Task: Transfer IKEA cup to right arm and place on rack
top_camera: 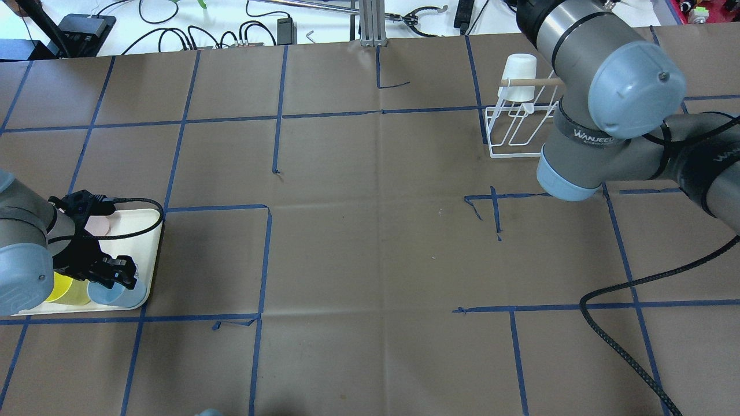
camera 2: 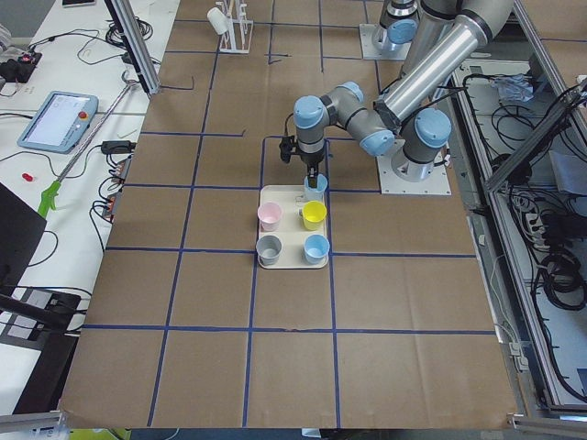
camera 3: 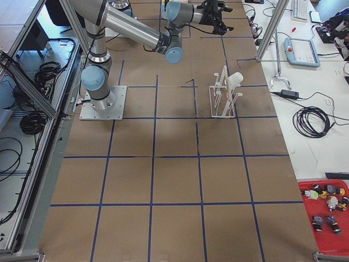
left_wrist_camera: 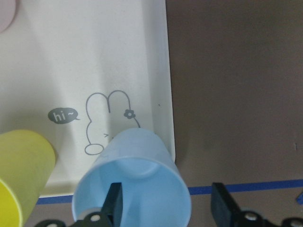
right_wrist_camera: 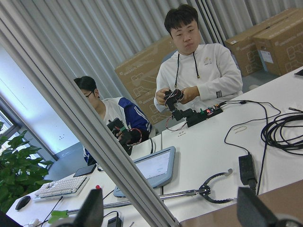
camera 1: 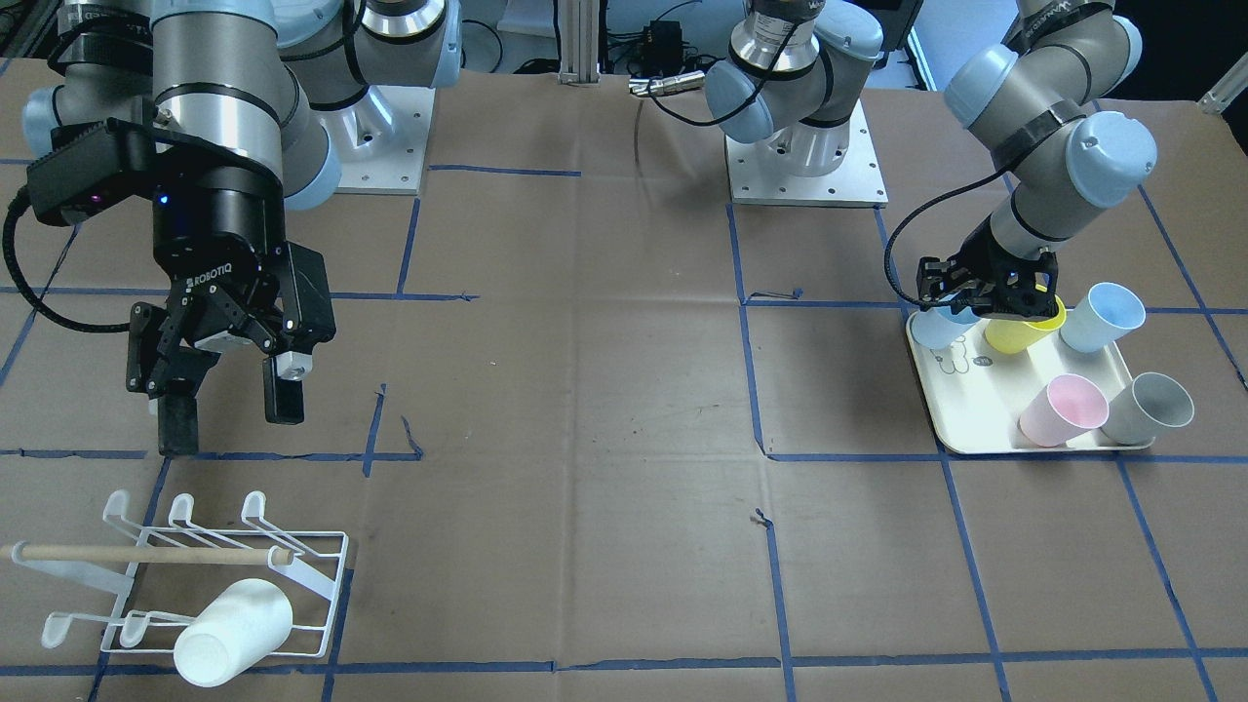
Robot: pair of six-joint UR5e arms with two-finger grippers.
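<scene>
Left gripper (left_wrist_camera: 168, 207) straddles the thin wall of a smooth pale blue plastic cup (left_wrist_camera: 142, 182), one black finger inside and one outside, the fingers spread and not yet pinching. The cup stands at a corner of a cream tray (camera 1: 975, 414) printed with a rabbit outline. Across the brown paper-covered table (camera 1: 585, 439), the right gripper (camera 1: 231, 414) hangs spread and empty near the white wire rack (camera 1: 146, 554), which carries a white cup (camera 1: 234, 632).
</scene>
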